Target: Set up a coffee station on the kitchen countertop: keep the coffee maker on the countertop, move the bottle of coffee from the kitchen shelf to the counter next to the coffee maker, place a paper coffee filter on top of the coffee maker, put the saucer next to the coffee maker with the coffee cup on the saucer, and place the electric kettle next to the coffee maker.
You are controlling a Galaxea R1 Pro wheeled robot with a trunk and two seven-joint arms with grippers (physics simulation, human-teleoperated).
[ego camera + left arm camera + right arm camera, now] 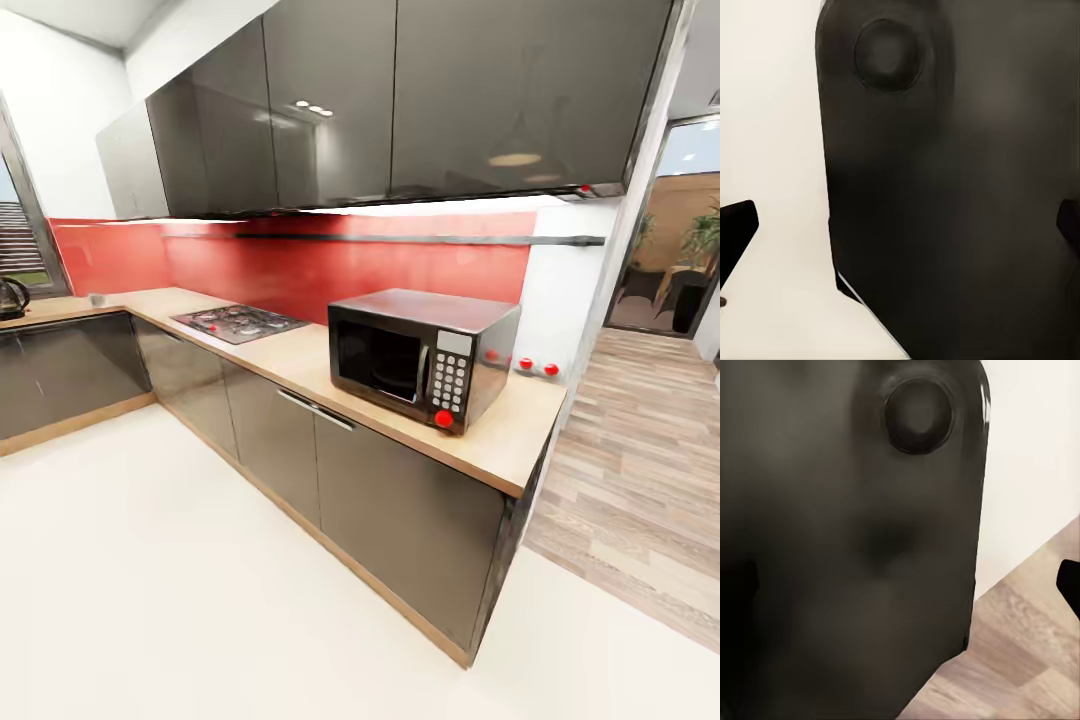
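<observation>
Wooden L-shaped bench (300,362) runs under a red backsplash (300,262) and dark glossy cabinets (400,100). Microwave (422,357) sits near the bench's right end, gas hob (238,322) mid-run, and the electric kettle (11,297) way off at the far left end by the window. Can't tell whether either tool is spread or pressed together, wrist views are mostly dark robot body (960,187).

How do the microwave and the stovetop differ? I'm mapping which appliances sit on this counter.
The microwave is a box standing on the counter, while the stovetop lies flat, set into it. The microwave sits near the counter's end by the doorway; the stovetop is farther along toward the corner. The microwave has a keypad; the stovetop has burners. Both are dark with red knobs.
</observation>
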